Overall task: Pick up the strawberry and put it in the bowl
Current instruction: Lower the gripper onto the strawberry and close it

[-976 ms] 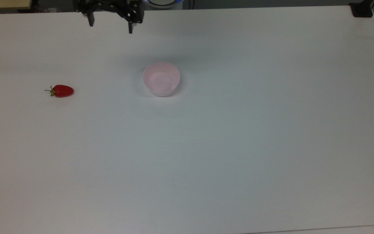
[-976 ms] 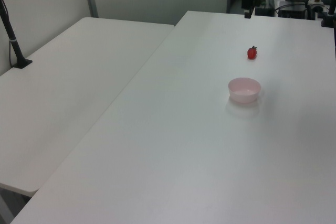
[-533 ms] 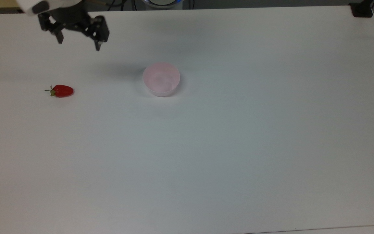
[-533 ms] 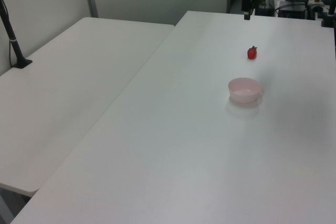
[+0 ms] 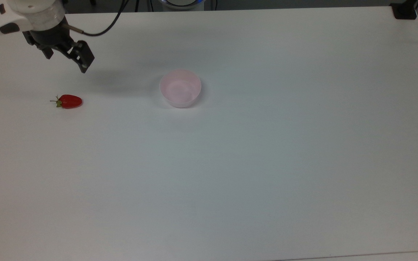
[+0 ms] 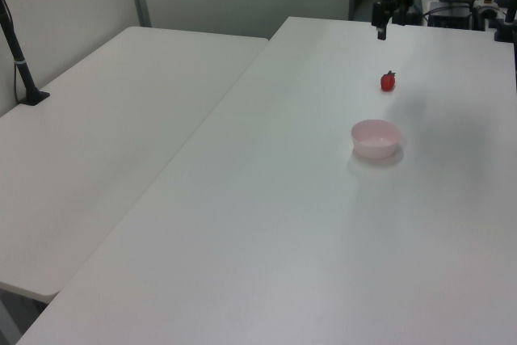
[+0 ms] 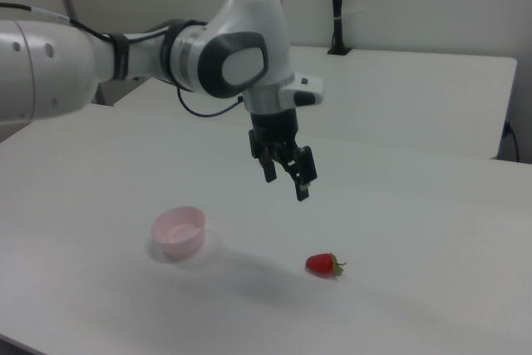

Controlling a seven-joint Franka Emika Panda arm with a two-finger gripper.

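I see the strawberry (image 5: pixel 69 101) lying on its side on the white table (image 5: pixel 252 163), near the top view's left edge, its green stem toward that edge. It sits bare, with nothing touching it. The pale pink bowl (image 5: pixel 180 88) stands upright and empty, well apart from the berry, toward the table's middle in the top view. My gripper (image 5: pixel 65 62) hangs in the air above the table, off the berry toward the far edge, its two black fingers (image 7: pixel 303 179) spread apart and holding nothing. A black cable (image 5: pixel 103 27) trails from the wrist.
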